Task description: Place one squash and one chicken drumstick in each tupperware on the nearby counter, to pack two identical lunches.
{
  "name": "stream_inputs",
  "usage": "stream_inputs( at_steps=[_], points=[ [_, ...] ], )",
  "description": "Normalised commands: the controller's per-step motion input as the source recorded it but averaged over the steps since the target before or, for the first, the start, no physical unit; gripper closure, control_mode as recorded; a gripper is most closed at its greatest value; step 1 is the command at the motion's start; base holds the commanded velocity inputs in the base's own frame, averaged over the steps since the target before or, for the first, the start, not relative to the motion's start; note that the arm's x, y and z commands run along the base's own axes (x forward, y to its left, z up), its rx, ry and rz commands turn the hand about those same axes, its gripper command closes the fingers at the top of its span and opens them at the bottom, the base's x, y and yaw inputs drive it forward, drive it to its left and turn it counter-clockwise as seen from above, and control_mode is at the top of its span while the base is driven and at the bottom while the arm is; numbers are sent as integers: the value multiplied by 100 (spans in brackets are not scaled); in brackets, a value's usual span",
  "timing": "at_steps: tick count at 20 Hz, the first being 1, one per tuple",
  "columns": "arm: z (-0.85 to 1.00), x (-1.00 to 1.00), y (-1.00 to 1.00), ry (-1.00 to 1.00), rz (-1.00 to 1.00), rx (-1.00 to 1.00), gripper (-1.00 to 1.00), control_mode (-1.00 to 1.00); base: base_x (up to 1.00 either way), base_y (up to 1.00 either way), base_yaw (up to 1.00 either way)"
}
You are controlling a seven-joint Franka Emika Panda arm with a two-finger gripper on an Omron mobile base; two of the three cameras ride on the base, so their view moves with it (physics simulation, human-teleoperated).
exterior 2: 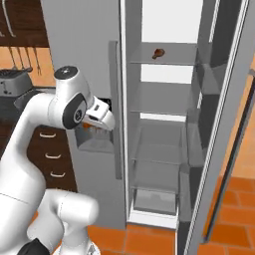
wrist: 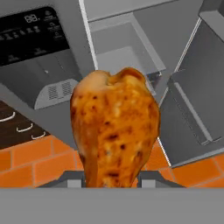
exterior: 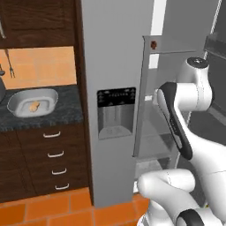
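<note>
Transport step: the claw (wrist: 111,181) is clamped on a chicken drumstick (wrist: 114,127), beside the fridge. Next, you carry it to the tupperware (exterior: 32,102) on the worktop (exterior: 66,115) and release.

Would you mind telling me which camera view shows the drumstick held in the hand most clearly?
The hand view: the chicken drumstick rises large and close from the hand. In the right base view it is a small orange sliver under the hand. In the left base view I cannot make it out.
</note>
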Motion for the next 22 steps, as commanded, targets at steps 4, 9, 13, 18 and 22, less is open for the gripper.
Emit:
stream_inputs(
  at_steps=[4,9,13,18,22],
  points=[
    [0,0,0,0,0,0,100,100,-34,100,23],
    [0,0,0,0,0,0,100,100,2,100,15],
    [0,0,0,0,0,0,100,100,43,100,6],
    [0,0,0,0,0,0,100,100,100,73,-6],
    [0,0,0,0,0,0,100,100,100,39,-8]
  ],
)
